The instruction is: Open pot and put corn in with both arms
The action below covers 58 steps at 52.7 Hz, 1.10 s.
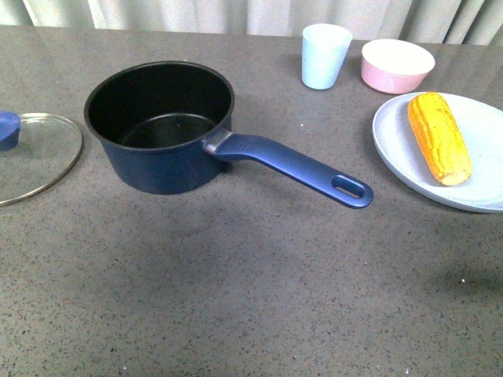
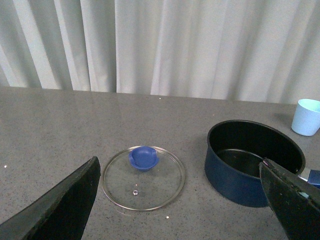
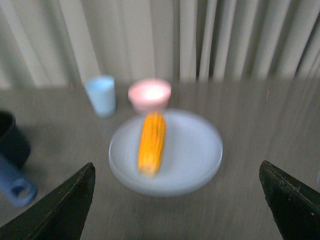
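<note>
The navy pot stands open on the grey table, black inside, its long blue handle pointing right and toward me. Its glass lid with a blue knob lies flat on the table left of it. The corn lies on a pale blue plate at the right. Neither gripper shows in the front view. My left gripper is open and empty, above the table between the lid and the pot. My right gripper is open and empty, short of the plate with the corn; that view is blurred.
A pale blue cup and a pink bowl stand behind the plate at the back right. White curtains hang behind the table's far edge.
</note>
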### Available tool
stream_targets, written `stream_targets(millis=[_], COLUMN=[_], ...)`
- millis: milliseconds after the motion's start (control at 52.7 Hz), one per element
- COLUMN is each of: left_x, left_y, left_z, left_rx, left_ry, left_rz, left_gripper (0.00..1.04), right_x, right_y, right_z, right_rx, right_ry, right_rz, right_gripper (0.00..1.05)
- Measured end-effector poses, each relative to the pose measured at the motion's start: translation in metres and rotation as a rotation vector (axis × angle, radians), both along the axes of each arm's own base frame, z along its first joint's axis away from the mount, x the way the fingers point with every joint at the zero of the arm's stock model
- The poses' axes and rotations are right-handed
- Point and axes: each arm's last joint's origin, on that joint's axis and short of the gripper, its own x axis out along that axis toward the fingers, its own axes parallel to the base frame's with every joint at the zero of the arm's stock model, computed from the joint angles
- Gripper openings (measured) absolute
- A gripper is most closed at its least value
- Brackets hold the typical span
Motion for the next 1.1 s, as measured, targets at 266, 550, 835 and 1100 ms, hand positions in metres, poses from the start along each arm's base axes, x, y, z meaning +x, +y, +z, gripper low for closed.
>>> stream_targets(millis=[266, 550, 835, 1100], left_x=[0.0, 0.0, 0.0, 0.0], left_y=[0.0, 0.0, 0.0, 0.0], left_z=[0.0, 0.0, 0.0, 0.0], left_rx=[0.0, 0.0, 0.0, 0.0], left_ry=[0.0, 0.0, 0.0, 0.0], left_rz=[0.0, 0.0, 0.0, 0.0], left_gripper=[0.96, 0.96, 0.96, 0.96], right_x=[0.066, 0.159, 0.229, 0.269], right_y=[-0.029, -0.025, -0.001, 0.013], right_z=[0.021, 0.012, -0.021, -0.048], right_rx=[0.076, -0.033, -0.083, -0.077], right_ry=[0.304, 0.386, 0.495, 0.541], right_rz=[-0.06, 0.008, 0.063, 0.062], right_gripper=[0.96, 0.96, 0.96, 0.96])
